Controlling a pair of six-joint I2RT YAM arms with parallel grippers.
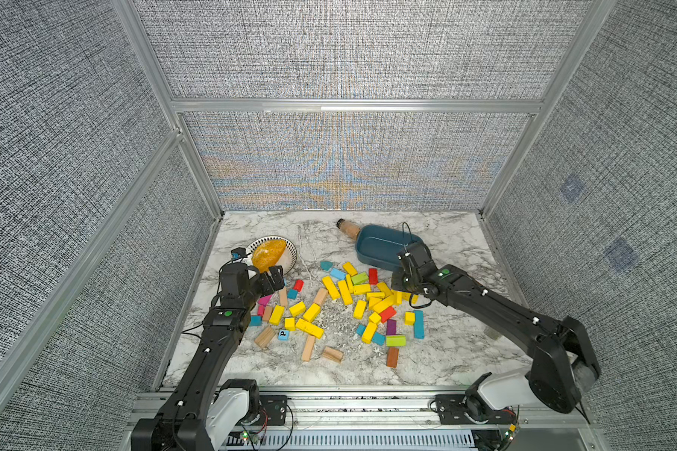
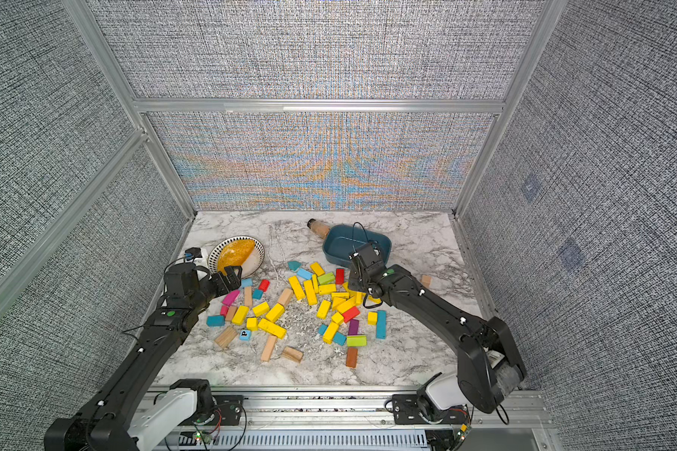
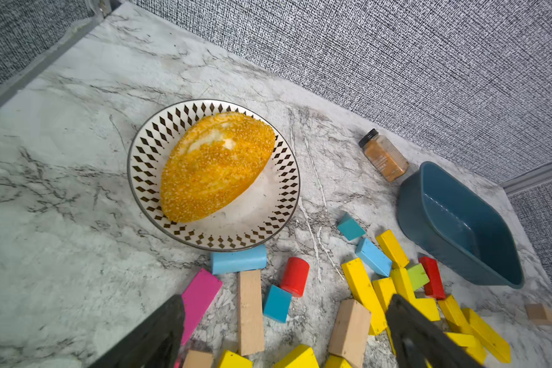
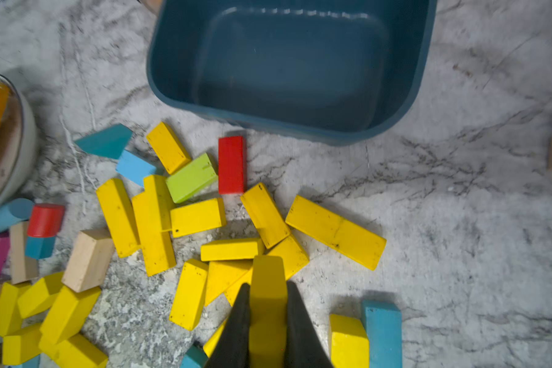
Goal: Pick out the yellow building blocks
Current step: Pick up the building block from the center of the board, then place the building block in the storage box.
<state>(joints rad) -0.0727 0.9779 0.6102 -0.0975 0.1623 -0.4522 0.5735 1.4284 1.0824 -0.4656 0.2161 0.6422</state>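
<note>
— Where are the yellow blocks (image 1: 344, 292)?
— Scattered among other coloured blocks, just in front of the blue tub (image 1: 380, 244).
— And the grippers?
— The right gripper (image 4: 266, 285) pinches one yellow block (image 4: 266, 318) near the tub. The left gripper (image 3: 286, 301) hangs spread wide, well apart from the tub.

Right claw (image 4: 266, 286): one yellow painted wooden bar (image 4: 266, 274) between its fingers, amid the heap of yellow building blocks (image 1: 344, 291) on the marble-pattern tabletop (image 1: 446, 343). Straight ahead of that claw: dark blue plastic tub (image 4: 179, 95); red wooden bar (image 4: 231, 165) lies between heap and tub. Just behind the tub's far corner: glass spice jar (image 1: 348, 228), on its side. Left claw (image 3: 286, 301): patterned ceramic plate (image 3: 278, 204) ahead of it, crusted orange bread loaf (image 3: 214, 165) on the plate, mixed wooden blocks (image 3: 250, 312) under and beside the claw.
</note>
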